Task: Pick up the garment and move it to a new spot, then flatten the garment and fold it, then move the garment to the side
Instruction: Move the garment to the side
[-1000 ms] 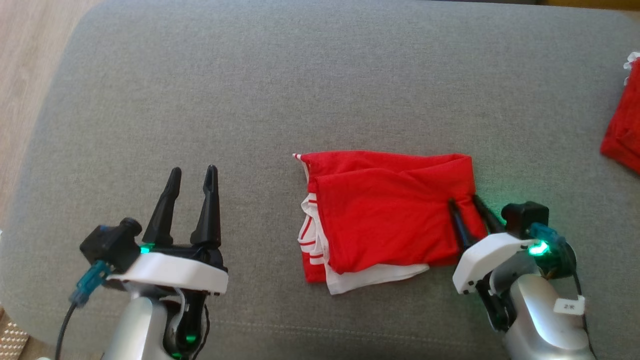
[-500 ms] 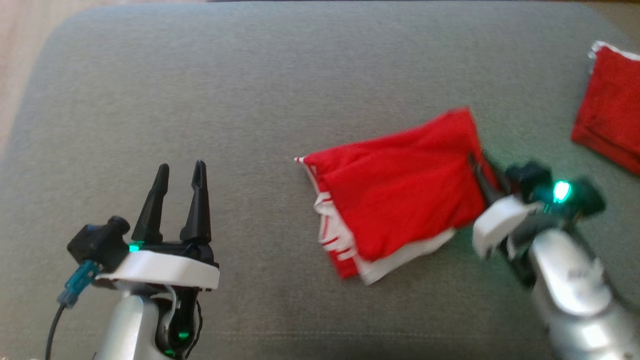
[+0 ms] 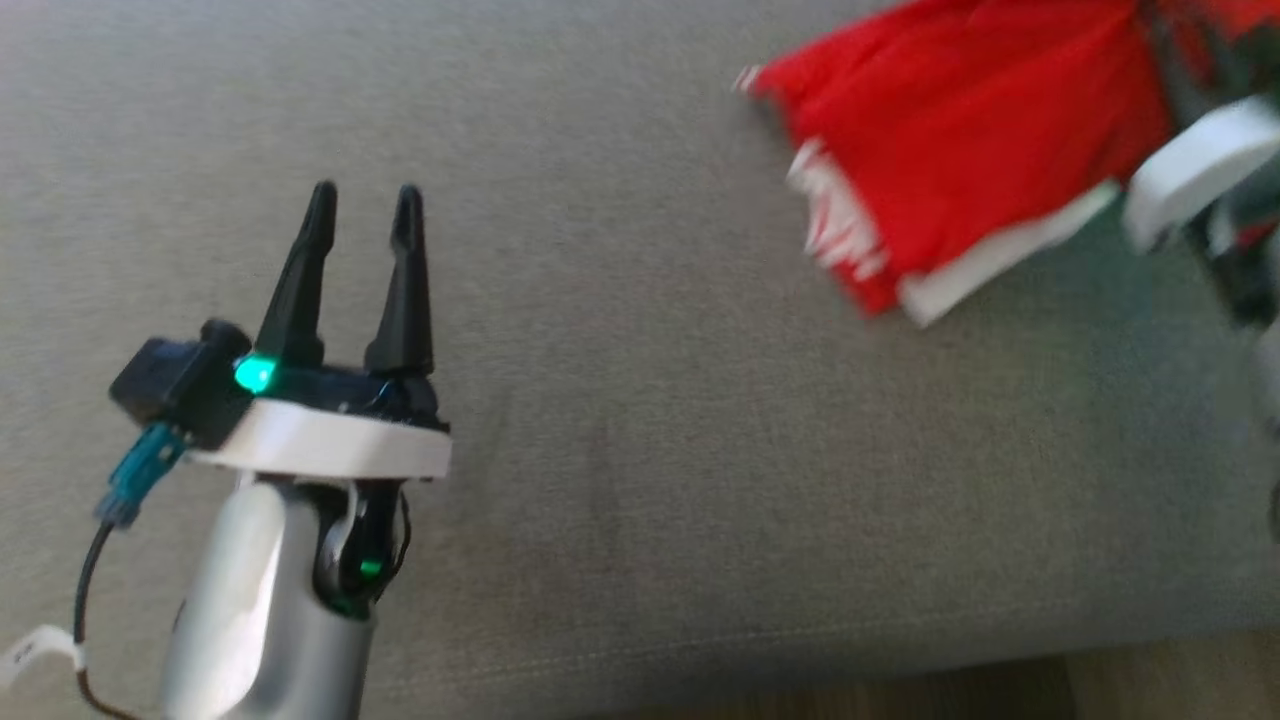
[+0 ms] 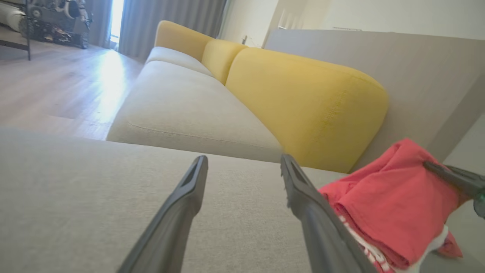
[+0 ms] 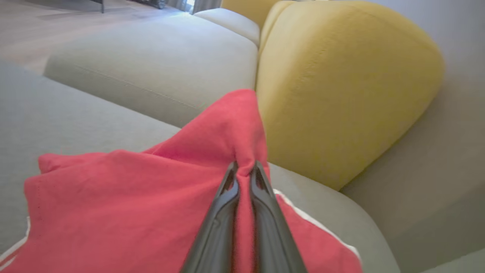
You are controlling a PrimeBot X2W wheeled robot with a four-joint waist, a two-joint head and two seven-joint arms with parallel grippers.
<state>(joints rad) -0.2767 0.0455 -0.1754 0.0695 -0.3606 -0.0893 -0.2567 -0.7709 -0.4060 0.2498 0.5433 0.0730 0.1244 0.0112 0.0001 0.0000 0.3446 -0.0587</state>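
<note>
The red garment (image 3: 950, 140) with white trim is folded and lies at the upper right of the grey cushion (image 3: 640, 450), its right side pulled up. My right gripper (image 5: 244, 167) is shut on a pinch of the red cloth near that edge; in the head view its white housing (image 3: 1190, 170) shows blurred beside the garment. In the left wrist view the garment (image 4: 386, 204) hangs from the right gripper's dark finger (image 4: 447, 176). My left gripper (image 3: 365, 200) stands open and empty over bare cushion, well left of the garment; its own view shows it (image 4: 244, 161) with nothing between the fingers.
A yellow back cushion (image 5: 341, 87) rises just behind the garment, and a beige sofa seat (image 4: 182, 110) runs off beyond it. Wooden floor (image 4: 49, 91) lies to the far left. The grey cushion's front edge (image 3: 900, 660) runs along the bottom of the head view.
My right gripper closed on the garment's right edge and drew it up and to the right. The head camera has shifted, so the whole scene has slid. My left gripper stays open.
</note>
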